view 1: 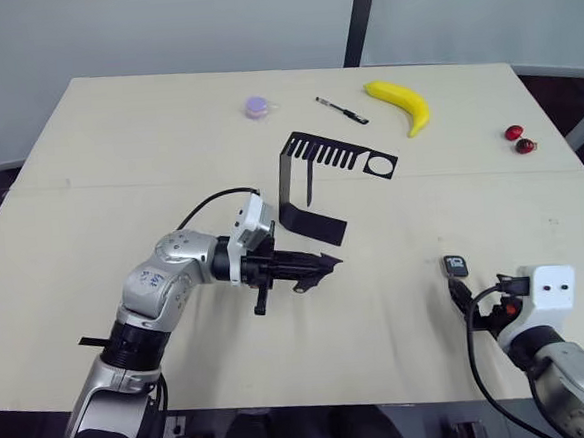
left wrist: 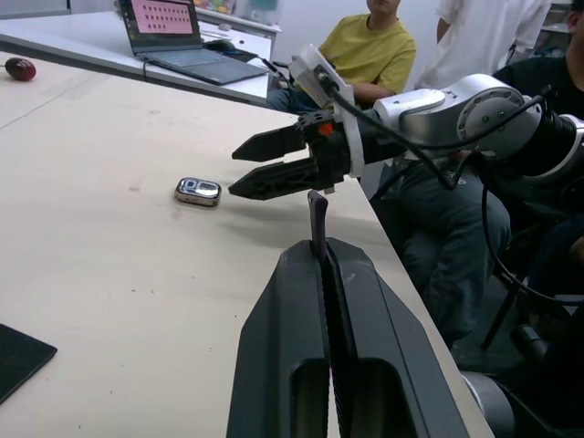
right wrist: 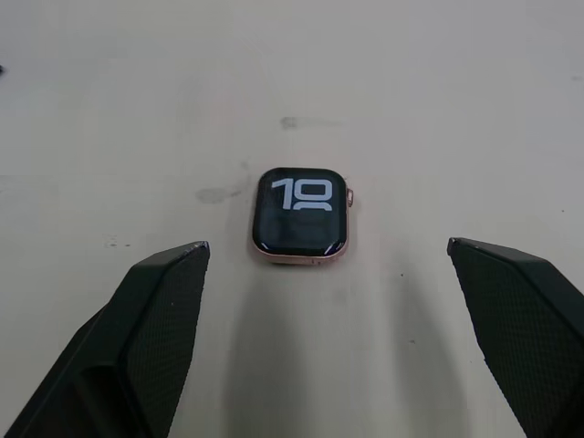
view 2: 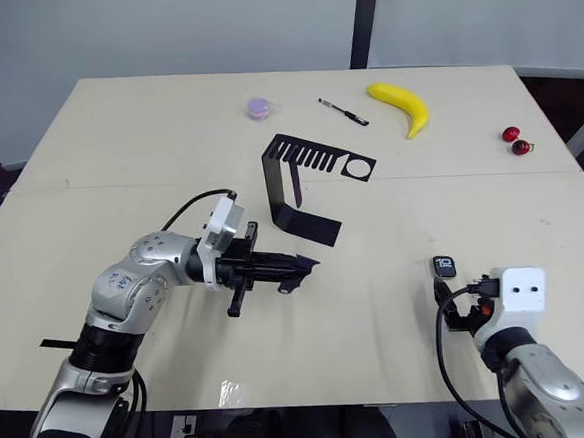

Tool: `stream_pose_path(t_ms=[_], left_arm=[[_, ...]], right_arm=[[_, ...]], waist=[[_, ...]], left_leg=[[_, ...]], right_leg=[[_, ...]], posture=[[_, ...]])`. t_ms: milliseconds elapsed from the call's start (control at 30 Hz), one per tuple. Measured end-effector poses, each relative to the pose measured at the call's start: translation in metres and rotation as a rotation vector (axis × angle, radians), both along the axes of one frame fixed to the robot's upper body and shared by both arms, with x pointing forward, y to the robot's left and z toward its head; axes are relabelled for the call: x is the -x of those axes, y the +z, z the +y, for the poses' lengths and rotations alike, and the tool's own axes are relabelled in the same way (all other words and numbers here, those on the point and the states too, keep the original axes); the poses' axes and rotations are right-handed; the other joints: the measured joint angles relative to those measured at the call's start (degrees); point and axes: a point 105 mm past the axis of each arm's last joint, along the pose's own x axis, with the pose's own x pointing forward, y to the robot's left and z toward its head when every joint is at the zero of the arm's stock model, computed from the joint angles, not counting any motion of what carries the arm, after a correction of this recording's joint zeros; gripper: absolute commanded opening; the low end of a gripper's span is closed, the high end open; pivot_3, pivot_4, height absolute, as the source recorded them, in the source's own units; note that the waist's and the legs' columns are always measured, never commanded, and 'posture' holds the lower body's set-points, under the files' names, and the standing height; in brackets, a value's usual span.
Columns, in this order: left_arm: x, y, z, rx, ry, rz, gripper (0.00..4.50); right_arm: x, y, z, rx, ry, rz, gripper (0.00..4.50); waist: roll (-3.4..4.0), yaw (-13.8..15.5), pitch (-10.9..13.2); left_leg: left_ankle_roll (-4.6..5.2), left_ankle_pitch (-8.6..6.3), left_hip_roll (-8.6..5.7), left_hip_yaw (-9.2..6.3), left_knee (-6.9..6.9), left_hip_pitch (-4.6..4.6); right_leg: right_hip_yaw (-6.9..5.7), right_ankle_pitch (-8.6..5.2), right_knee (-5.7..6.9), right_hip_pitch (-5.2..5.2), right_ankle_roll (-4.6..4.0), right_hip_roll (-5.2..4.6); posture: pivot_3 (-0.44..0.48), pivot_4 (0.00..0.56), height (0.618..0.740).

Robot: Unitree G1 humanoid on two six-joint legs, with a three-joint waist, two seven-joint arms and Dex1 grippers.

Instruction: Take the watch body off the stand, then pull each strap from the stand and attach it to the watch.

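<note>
The small, hard, slippery rounded-square watch body (right wrist: 300,216) lay flat on the counter (view 1: 118,171) before the gaping right tool (right wrist: 333,342), best pinched by its rims, while the left tool (left wrist: 321,274) clamped a slim black strap (left wrist: 317,216).

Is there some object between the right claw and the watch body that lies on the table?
Nothing visible. The watch body lies flat on the bare table, just ahead of the open right claw, with only tabletop between them.

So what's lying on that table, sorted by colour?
Black: 3, stand, pen, strap hanging on the stand
Yellow: 1, banana
Red: 2, small round fruits
Purple: 1, small round thing
Black-faced watch: 1
Total: 8
</note>
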Motion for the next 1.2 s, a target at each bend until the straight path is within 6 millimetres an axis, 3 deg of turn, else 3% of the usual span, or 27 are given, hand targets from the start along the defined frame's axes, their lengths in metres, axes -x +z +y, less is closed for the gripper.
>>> stream_pose_path(t_ms=[600,700,767,1200], left_arm=[[0.005,0.002,-0.005,-0.021,-0.001,-0.043,0.00],[0.005,0.003,-0.005,-0.020,0.002,-0.045,0.00],[0.005,0.003,-0.005,-0.021,0.004,-0.044,0.00],[0.004,0.003,-0.005,-0.020,0.012,-0.043,0.00]], right_arm=[[-0.026,-0.004,0.015,-0.003,-0.042,-0.015,4.44],[-0.027,-0.006,0.018,-0.021,-0.046,-0.007,3.58],[-0.026,-0.008,0.018,-0.019,-0.051,0.004,2.64],[-0.032,-0.009,0.019,0.003,-0.065,0.005,2.64]], waist=[[0.00,-0.12,0.00],[0.00,-0.12,0.00],[0.00,-0.13,0.00],[0.00,-0.24,0.00]], left_leg=[[0.00,0.05,0.00,0.01,0.04,0.01],[0.00,0.05,0.01,0.01,0.04,0.02],[0.01,0.06,0.00,0.01,0.05,0.02],[0.00,0.06,0.00,0.02,0.07,0.03]], right_leg=[[0.00,0.00,0.15,-0.02,0.00,0.00],[0.00,0.00,0.15,-0.03,0.00,0.01],[0.00,0.00,0.17,-0.02,0.00,0.00],[0.00,0.00,0.19,-0.03,0.00,0.02]], posture=[[0.000,0.150,0.740],[0.000,0.150,0.740],[0.000,0.150,0.740],[0.000,0.150,0.740]])
